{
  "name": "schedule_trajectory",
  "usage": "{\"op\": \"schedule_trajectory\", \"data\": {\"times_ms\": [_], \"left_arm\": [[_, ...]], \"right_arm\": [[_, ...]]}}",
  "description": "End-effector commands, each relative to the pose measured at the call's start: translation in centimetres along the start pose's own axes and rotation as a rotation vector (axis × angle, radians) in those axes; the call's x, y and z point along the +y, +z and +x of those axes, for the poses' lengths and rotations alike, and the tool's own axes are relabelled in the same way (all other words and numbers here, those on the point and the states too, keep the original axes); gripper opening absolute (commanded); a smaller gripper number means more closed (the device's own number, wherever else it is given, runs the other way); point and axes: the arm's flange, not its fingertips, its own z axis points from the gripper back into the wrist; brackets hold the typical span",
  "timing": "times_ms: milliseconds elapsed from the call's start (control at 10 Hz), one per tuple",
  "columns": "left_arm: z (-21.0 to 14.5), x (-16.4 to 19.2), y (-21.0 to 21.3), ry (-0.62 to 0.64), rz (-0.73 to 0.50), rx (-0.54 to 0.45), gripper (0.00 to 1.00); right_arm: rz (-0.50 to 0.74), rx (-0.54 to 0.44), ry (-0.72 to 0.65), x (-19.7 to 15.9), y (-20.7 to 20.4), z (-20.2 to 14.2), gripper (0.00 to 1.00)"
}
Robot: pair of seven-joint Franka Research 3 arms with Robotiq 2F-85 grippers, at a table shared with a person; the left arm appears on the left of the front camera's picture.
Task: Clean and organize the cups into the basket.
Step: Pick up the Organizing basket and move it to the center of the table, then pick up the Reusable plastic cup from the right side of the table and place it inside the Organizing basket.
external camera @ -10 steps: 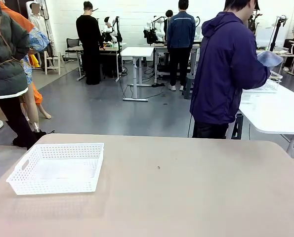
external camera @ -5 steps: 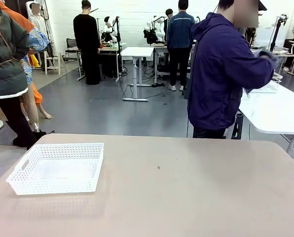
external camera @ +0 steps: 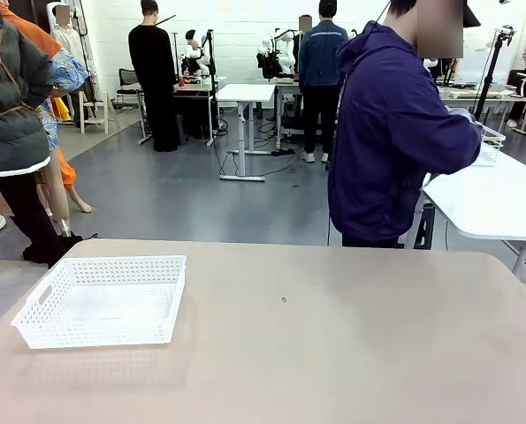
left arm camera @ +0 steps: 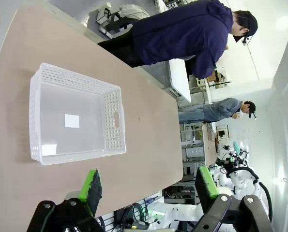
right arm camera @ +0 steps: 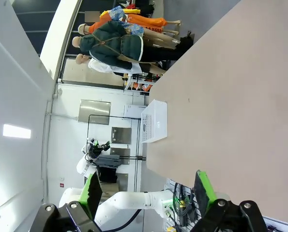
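Note:
The white lattice basket (external camera: 103, 300) sits empty on the left part of the tan table (external camera: 333, 353), with a cut-out handle slot on its short side. From the left wrist view the basket (left arm camera: 73, 116) lies ahead of my left gripper (left arm camera: 148, 186), which is open with nothing between its green pads. My right gripper (right arm camera: 146, 191) is also open and holds nothing; the basket (right arm camera: 154, 121) shows small and far off across the table. The cups are out of view. A person in a dark purple jacket (external camera: 391, 132) stands at the far side, turned toward a white table on the right.
A white table (external camera: 497, 199) with a wire basket (external camera: 491, 143) stands behind the far right corner. Several other people stand at desks in the background. A tiny dark speck (external camera: 284, 300) lies mid-table.
The person in the purple jacket has leaned and shifted slightly left, lowering the arm toward the white table. The basket has not moved.

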Motion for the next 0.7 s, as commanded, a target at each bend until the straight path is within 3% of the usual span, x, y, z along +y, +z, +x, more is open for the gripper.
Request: {"op": "schedule_trajectory", "data": {"times_ms": [0, 600], "left_arm": [[-0.05, 0.0, 0.07, -0.001, -0.011, -0.002, 1.0], [-0.05, 0.0, 0.07, -0.001, -0.011, -0.002, 1.0]], "right_arm": [[0.001, -0.007, 0.006, 0.07, 0.05, 0.12, 1.0], [0.001, -0.007, 0.006, 0.07, 0.05, 0.12, 1.0]]}}
